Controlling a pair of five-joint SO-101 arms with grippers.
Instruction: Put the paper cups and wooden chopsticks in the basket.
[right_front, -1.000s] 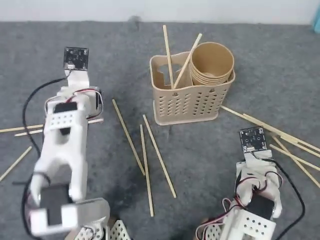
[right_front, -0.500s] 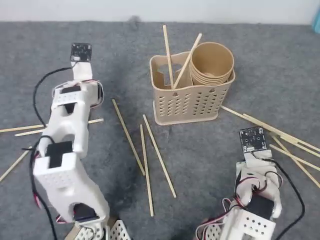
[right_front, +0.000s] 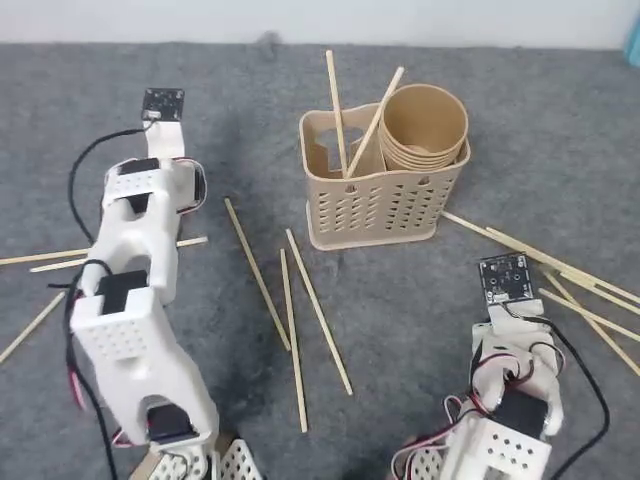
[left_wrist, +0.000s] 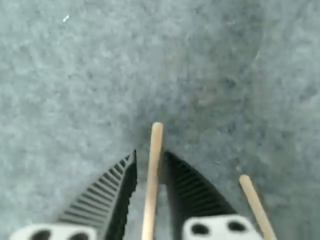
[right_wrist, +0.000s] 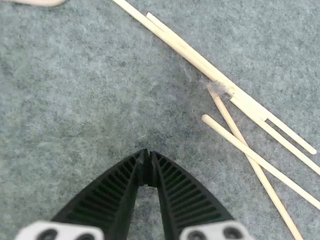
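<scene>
- high view shows us a tan basket (right_front: 375, 205) standing upright on the gray bench (right_front: 520, 110), near the far middle.
- a stack of paper cups (right_front: 425, 125) sits inside the basket, at its right end.
- two standing chopsticks (right_front: 335, 100) are in the basket too, beside the cups. they lean a bit and poke out over the rim.
- three loose chopsticks (right_front: 293, 330) lie flat on the bench in front of the basket, close to each other.
- a pile of chopsticks (right_front: 560, 275) lies to the right of the basket, and some cross each other.
- a few side chopsticks (right_front: 40, 258) lie near the left edge of the bench.
- our left arm (right_front: 135, 250) is stretched out over the left part of the bench, well apart from the basket.
- in the left wrist view, our left end effector (left_wrist: 148, 162) is low over the bench. it is narrow, with one chopstick (left_wrist: 152, 175) between its fingers. we see a thin gap on one side, so it is around the stick and not squeezing it.
- another stick end (left_wrist: 255, 202) lies just beside one finger.
- our right arm (right_front: 510, 400) sits at the front right of the bench.
- in the right wrist view, our right end effector (right_wrist: 148, 156) is closed up, with its tips pressed together over bare bench. the pile of chopsticks (right_wrist: 215, 75) is near it but apart.
</scene>
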